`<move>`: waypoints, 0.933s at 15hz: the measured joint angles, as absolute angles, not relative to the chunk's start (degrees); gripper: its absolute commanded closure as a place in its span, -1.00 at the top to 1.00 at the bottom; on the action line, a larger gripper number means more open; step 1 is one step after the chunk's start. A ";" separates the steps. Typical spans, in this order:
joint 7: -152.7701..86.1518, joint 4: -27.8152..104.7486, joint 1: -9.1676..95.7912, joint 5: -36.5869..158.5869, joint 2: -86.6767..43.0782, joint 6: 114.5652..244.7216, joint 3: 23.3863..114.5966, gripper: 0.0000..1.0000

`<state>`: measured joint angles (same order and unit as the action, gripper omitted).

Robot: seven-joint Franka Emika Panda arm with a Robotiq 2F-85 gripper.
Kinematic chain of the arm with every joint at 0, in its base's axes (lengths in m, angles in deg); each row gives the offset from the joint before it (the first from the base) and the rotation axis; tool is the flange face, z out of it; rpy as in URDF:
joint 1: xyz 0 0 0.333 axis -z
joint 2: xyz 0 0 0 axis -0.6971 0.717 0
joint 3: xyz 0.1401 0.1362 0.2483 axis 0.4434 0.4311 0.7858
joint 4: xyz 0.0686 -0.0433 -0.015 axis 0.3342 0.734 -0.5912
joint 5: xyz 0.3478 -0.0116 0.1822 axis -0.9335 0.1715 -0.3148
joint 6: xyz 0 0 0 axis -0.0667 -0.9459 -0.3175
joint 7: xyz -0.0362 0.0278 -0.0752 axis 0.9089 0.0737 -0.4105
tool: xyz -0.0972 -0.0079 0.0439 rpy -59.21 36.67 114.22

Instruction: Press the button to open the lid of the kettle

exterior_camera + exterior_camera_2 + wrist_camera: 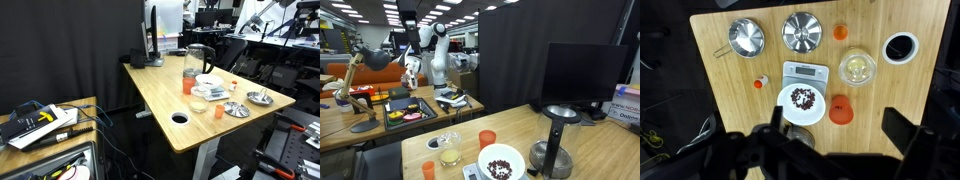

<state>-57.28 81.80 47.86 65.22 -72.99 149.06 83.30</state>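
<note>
A white bowl of dark beans sits on the wooden table. Just behind it stands an orange cup, and to its left is a clear glass dish. To its right is the kettle, with the lid flat on top. A dark monitor stands further behind the bowl.

metal pans 2 — orange cups 2 — kettle 1 — scale 1

We catch the gripper blurred and cut off at the picture's bottom edge, the kettle mostly hidden behind it.
</note>
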 measured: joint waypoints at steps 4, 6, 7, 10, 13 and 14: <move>-57.43 81.80 47.83 65.22 -72.94 149.12 83.31 1.00; -59.28 81.80 47.85 65.15 -72.27 150.06 83.30 1.00; -60.43 81.79 47.96 65.15 -71.48 151.07 83.21 1.00; -63.14 81.64 49.23 65.17 -67.23 154.99 81.97 1.00; -64.20 80.47 51.50 66.03 -61.92 159.43 79.44 1.00; -64.28 79.65 52.26 66.60 -60.04 160.82 78.41 1.00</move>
